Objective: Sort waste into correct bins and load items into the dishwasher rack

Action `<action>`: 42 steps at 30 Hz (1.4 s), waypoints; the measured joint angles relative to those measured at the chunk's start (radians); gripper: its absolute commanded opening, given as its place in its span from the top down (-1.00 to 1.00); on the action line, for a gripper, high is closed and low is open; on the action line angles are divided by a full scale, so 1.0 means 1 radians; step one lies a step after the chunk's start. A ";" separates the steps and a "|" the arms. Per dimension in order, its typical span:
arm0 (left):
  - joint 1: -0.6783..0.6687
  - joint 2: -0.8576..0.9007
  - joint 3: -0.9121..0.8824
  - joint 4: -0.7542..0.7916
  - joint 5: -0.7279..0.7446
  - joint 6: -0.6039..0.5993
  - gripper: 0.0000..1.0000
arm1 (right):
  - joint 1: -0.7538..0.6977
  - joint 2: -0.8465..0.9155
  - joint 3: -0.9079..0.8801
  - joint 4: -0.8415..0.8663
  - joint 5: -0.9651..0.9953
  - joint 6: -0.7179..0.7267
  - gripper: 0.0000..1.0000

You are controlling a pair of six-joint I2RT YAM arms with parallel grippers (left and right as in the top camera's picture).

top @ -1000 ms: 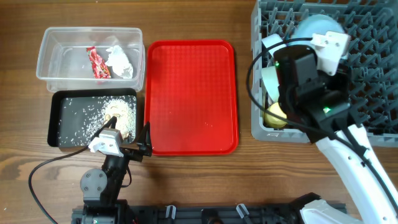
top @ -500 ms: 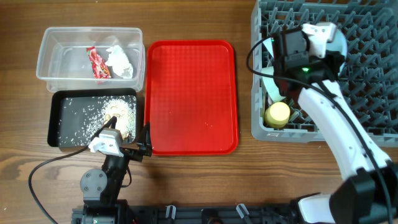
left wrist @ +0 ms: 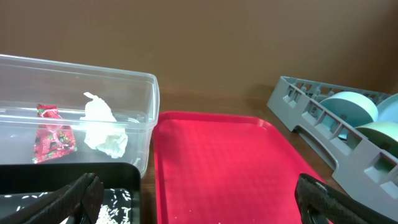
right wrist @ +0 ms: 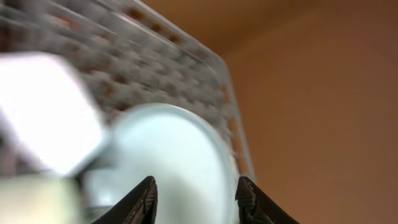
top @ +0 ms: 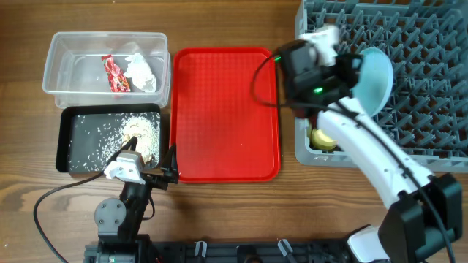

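Note:
The grey dishwasher rack (top: 424, 109) stands at the right. A pale blue plate (top: 371, 77) stands on edge in it, and a yellow cup (top: 322, 139) sits near its front left corner. My right gripper (top: 340, 69) is open and empty beside the plate, at the rack's left side; its blurred wrist view shows the plate (right wrist: 168, 162) beyond the spread fingers (right wrist: 196, 199). The clear tub (top: 66, 44) holds a red wrapper (top: 115, 73) and a white tissue (top: 140, 71). The black tray (top: 69, 157) holds crumbly scraps (top: 139, 135). My left gripper (top: 164, 173) rests open and empty by the black tray. Fork and spoon are out of view.
A bare red serving tray (top: 227, 113) lies between the bins and the rack. The left wrist view (left wrist: 199, 199) shows the tub, the red tray (left wrist: 217, 162) and pale blue and greenish round dishes (left wrist: 351, 106) in the rack's near side.
My right gripper has swung left from over the rack's middle to its left side. The pale blue plate now stands free on edge in the rack. The left arm has not moved.

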 measured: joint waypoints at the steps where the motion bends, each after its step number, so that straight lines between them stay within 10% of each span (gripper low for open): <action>1: 0.000 0.000 0.000 0.000 0.000 0.000 -1.00 | 0.029 0.000 0.000 0.000 -0.008 -0.001 0.00; 11: 0.000 0.000 0.000 0.000 0.000 0.000 -1.00 | 0.304 -0.073 0.012 -0.057 -0.172 0.044 -0.36; 14: 0.000 0.000 0.000 0.000 0.000 0.000 -1.00 | 0.373 -0.198 0.040 -0.112 -0.394 0.135 -0.99; 24: 0.000 0.000 0.000 0.000 0.000 0.000 -1.00 | 0.380 -0.593 0.078 -0.229 -1.091 0.304 -1.00; 42: 0.000 0.000 0.000 0.000 0.000 0.000 -1.00 | 0.256 -0.906 0.063 -0.262 -0.896 0.156 -1.00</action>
